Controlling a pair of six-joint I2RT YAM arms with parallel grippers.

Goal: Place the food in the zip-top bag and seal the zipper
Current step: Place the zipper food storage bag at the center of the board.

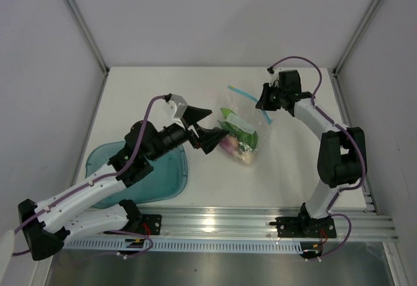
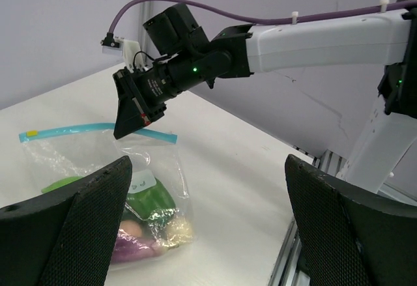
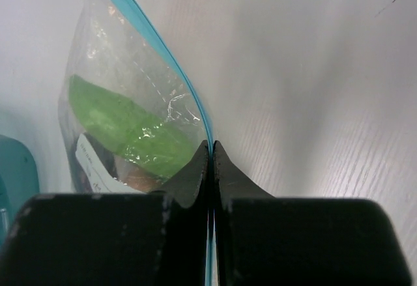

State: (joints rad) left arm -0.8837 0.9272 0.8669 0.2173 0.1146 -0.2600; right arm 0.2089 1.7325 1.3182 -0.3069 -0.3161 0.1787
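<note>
With the bag filled, the step in hand looks like the seal. Left of centre in the top view, the left gripper (image 1: 217,122) hangs with its fingers spread wide, high up and well clear of the bag (image 1: 251,144) lying mid-frame on the table. It does not touch the film. It would do well to pin the bag's near end so nothing drags. At the bag's upper right, the right gripper (image 1: 262,107) has its fingers pressed together on the zipper (image 1: 241,92). It should run along the strip with even pressure, keeping it straight between the pads.

At lower left the tray (image 1: 166,175) is smooth, translucent teal with rounded corners. The bag is thin, clear, crinkled film, floppy. The food (image 1: 240,136) bulges it: a long green piece, something purple, something pale. The zipper is a narrow light-blue ridge.
</note>
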